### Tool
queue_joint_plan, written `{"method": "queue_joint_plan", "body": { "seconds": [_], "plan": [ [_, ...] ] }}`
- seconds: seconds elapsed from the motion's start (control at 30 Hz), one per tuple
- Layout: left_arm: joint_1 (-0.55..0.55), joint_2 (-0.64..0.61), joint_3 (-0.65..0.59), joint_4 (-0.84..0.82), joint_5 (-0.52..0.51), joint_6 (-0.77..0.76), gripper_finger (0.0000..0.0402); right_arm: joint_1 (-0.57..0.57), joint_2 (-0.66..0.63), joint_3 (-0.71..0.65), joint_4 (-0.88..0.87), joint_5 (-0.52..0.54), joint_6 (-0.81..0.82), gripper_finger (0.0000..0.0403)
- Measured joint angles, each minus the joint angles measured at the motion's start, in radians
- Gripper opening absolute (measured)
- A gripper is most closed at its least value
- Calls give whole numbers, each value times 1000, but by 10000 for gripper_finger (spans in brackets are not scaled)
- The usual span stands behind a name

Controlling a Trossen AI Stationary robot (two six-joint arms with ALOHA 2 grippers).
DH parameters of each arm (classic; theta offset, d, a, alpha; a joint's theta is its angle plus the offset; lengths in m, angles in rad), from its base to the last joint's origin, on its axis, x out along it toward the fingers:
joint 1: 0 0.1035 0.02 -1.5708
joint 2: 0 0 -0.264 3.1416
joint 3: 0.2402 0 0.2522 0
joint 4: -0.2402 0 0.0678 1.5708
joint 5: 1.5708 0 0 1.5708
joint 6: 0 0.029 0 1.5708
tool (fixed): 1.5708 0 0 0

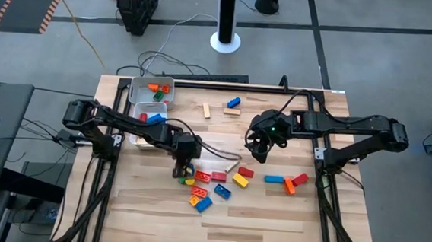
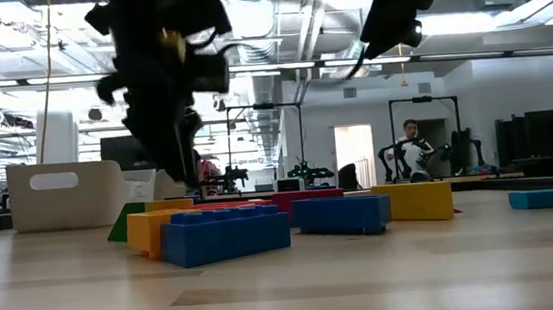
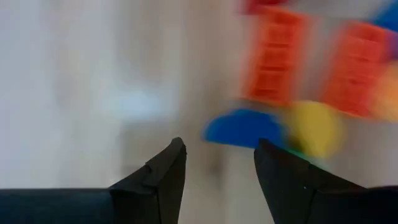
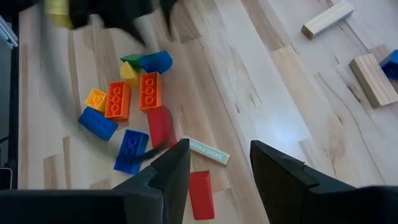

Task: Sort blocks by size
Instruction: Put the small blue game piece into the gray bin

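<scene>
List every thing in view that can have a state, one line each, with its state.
left gripper: open, empty, low over the block cluster
right gripper: open, empty, raised above the table
far tray: holds orange and green blocks
near tray: holds red and blue blocks
block cluster: loose on the table, unsorted
tan bars: lying flat, apart from the cluster

A cluster of blocks (image 4: 134,102) is seen on the table (image 4: 249,87) beyond the right gripper (image 4: 214,165), whose fingers are held apart, empty.
</scene>
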Motion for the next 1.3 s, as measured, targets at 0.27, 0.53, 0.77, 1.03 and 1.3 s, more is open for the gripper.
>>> {"method": "queue_joint_plan", "body": {
  "seconds": [0.27,0.53,0.77,1.03,1.3],
  "plan": [
    [-43,3,43,-4,15,-57,203,0,0,0,2,2,3,194],
    [-57,51,42,20,-20,23,272,0,0,0,20,2,15,194],
    [-61,130,41,46,-36,78,279,0,0,0,18,2,28,194],
    [-61,129,41,10,-37,102,256,0,0,0,16,2,32,194],
    [-61,129,26,28,-37,94,233,0,0,0,17,2,25,194]
  ]
}}
